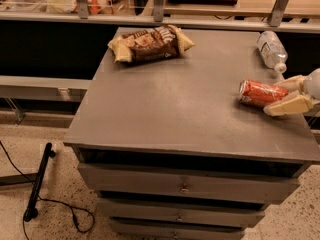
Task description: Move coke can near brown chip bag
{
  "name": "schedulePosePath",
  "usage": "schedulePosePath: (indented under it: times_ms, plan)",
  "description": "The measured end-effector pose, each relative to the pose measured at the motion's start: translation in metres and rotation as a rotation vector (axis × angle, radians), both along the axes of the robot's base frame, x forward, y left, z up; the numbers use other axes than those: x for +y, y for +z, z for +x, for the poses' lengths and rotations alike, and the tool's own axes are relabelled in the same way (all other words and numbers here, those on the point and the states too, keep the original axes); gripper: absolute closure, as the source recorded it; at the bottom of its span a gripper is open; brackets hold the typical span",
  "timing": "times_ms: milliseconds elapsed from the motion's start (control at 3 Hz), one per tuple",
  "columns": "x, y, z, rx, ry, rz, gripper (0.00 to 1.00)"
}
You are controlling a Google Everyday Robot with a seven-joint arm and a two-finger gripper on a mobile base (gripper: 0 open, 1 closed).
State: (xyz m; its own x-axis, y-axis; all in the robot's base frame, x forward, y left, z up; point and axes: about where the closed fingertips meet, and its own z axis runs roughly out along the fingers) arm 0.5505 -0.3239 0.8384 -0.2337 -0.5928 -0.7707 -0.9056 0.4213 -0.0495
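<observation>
Above the closed drawers [185, 186], the coke can [257, 92] lies on its side near the tabletop's [165, 109] right edge, the tool [272, 98] spread apart around its right end, a plastic bottle [272, 50] lying behind, and the brown chip bag [150, 44] well apart at the back left.

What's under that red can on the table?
Only the grey tabletop; the can lies on its side on it. Where they touch is hidden by the can. The gripper is at its right end.
</observation>
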Motion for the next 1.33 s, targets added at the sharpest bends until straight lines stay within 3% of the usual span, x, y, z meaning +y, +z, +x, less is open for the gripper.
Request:
schedulePosePath:
  times_ms: [333,667,1333]
  plan:
    - [0.012,0.014,0.002,-0.026,-0.003,0.010,0.88]
    - [0.036,0.040,0.000,-0.070,0.004,0.036,1.00]
    - [0.093,0.055,0.019,-0.125,-0.036,0.004,1.00]
